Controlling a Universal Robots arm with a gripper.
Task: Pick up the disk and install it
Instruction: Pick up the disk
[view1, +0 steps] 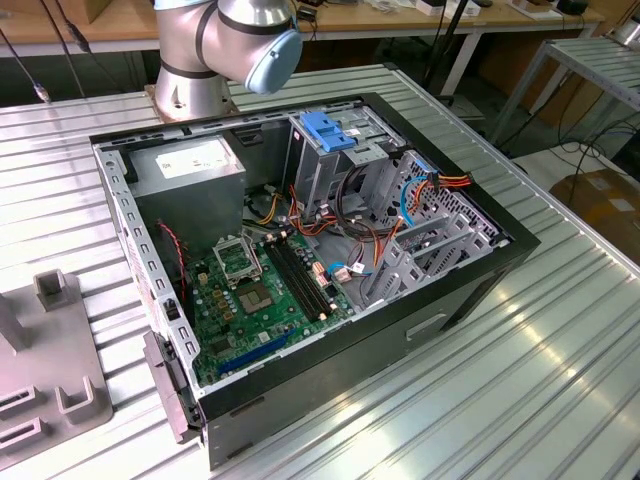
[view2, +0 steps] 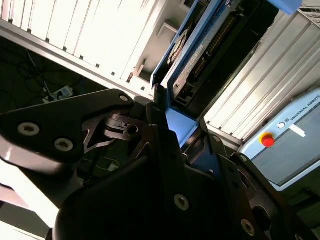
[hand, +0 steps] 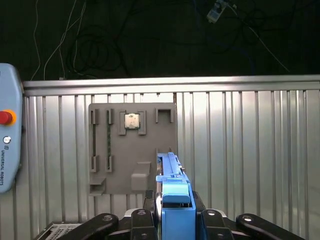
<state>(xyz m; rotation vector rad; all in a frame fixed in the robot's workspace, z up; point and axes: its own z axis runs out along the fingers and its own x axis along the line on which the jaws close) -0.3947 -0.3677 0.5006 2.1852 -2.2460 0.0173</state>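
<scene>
STATE: tool (hand: 175, 217) is clamping the disk (hand: 171, 172) by its blue carrier, holding it edge-on above the bench (hand: 250, 150) near the grey fixture plate (hand: 132, 150) | HANDLING: judged stiff, fairly heavy, shock-sensitive; best gripped on the carrier side rails, clear of label and connector.

Arm's grey-and-blue joint (view1: 235, 40) at the exterior view's top; gripper (hand: 175, 216) tight around the disk (hand: 171, 172).

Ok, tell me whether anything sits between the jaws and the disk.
Nothing visible does. In the first wrist view the disk stands on edge inside the gripper, with the jaws pressed against its blue carrier from both sides. The second wrist view shows the same grip, with no gap and no other object between them.
</scene>
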